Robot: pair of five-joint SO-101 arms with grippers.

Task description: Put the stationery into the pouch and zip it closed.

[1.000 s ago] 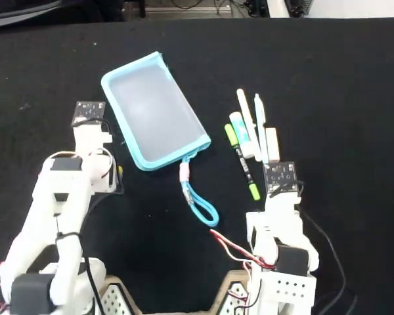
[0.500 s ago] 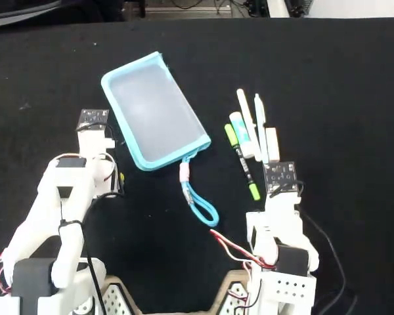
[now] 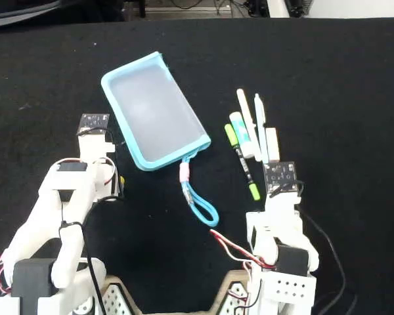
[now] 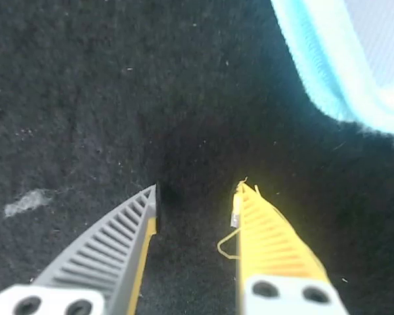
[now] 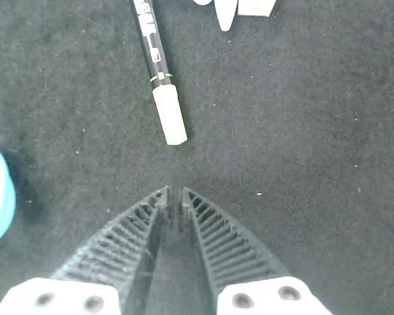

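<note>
The right arm (image 3: 281, 210) sits closest in, and the right jaws are together and hold nothing, low over the black desk (image 3: 354, 98). Just ahead of their tips lies a black marker (image 5: 161, 79) with its pale green cap pointing toward them. To one side is the blue loop of the strap (image 3: 202, 209), flat on the desk. The left jaws stand apart and empty over bare desk at the end of the left arm (image 3: 69, 190), close to a rounded corner of the pouch (image 4: 341, 59) without touching it. Beyond the marker lie a glue stick, two white pens (image 3: 248, 121) and a white eraser (image 3: 272, 144), close together. The light blue pouch lies flat and slantwise farther out, a pink tab (image 3: 183, 172) joining it to the strap. I cannot tell whether its zip is open.
</note>
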